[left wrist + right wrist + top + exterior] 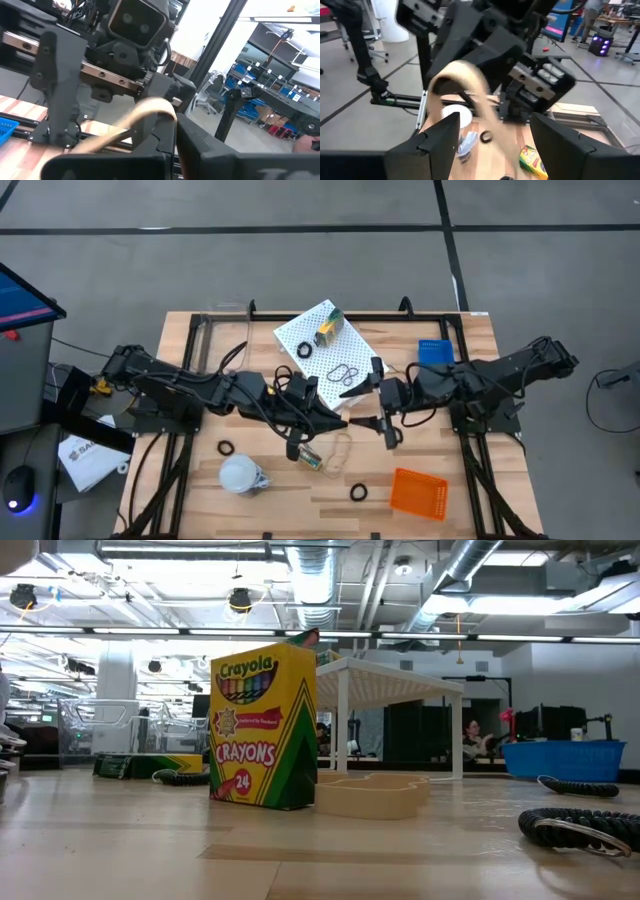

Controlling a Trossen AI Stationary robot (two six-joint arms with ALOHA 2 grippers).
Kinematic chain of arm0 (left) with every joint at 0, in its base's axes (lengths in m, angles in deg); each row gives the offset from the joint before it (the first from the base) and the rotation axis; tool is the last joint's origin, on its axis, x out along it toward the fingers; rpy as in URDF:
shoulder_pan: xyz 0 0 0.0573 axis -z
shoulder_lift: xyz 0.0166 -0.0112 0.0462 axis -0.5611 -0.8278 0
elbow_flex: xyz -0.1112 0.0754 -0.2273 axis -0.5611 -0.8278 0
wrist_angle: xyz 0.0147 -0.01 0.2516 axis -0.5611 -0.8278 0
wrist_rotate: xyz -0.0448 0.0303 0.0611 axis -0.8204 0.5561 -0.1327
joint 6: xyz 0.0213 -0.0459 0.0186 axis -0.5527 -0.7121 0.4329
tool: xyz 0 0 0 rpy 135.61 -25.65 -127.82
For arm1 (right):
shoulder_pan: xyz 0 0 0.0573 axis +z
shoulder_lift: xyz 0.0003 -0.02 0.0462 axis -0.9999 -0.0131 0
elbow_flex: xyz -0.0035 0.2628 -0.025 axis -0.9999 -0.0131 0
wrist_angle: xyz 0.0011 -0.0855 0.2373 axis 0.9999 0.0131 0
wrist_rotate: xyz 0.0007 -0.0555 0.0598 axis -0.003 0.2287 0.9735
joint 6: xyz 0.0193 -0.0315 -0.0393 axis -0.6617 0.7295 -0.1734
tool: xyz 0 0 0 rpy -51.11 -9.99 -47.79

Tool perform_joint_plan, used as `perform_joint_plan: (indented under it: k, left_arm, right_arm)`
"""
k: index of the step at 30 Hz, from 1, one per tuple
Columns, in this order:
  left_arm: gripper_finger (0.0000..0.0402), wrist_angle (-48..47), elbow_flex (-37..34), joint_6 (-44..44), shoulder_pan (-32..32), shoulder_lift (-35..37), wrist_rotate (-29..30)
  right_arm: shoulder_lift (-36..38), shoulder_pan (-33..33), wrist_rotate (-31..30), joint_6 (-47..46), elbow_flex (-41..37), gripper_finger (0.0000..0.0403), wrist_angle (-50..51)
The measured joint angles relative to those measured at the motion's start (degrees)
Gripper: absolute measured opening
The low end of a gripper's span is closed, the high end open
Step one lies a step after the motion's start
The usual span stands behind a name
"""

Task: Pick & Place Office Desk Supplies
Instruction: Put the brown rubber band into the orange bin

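High view: left hand and right hand meet mid-bench. White perforated box already carries a crayon box, a black ring, band loops; judged partly done. Left out: crayon box, rings. Low view: only crayon box close-up w/ tan band lying beside it; no arms. Left wrist: left hand pinched shut on tan rubber band, not clear from above. Right wrist: right hand fingers wide apart, holding nothing; band arches just ahead.
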Motion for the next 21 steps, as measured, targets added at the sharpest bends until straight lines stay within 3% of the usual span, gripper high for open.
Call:
perform_joint_plan:
  k: [3, 6, 13, 21]
  left_arm:
    - [0.0, -0.02, 0.02, 0.0, 0.0, 0.0, -0.02]
    - [0.0, -0.02, 0.0, 0.01, 0.0, 0.0, 0.0]
    - [0.0, -0.02, 0.0, -0.06, 0.0, 0.0, -0.01]
    - [0.0019, -2.12, -0.04, -7.21, 0.95, -0.02, -8.47]
  right_arm:
    - [0.0, -0.5, 1.28, -0.08, 0.0, 0.0224, 0.11]
    - [0.0, -0.5, 1.43, -1.77, 0.0, 0.0183, 0.07]
    - [0.0, -0.44, 1.76, -4.99, 0.0, 0.0016, 0.57]
    - [2.11, -1.03, -0.56, -11.99, 0.0, 0.0004, 8.92]
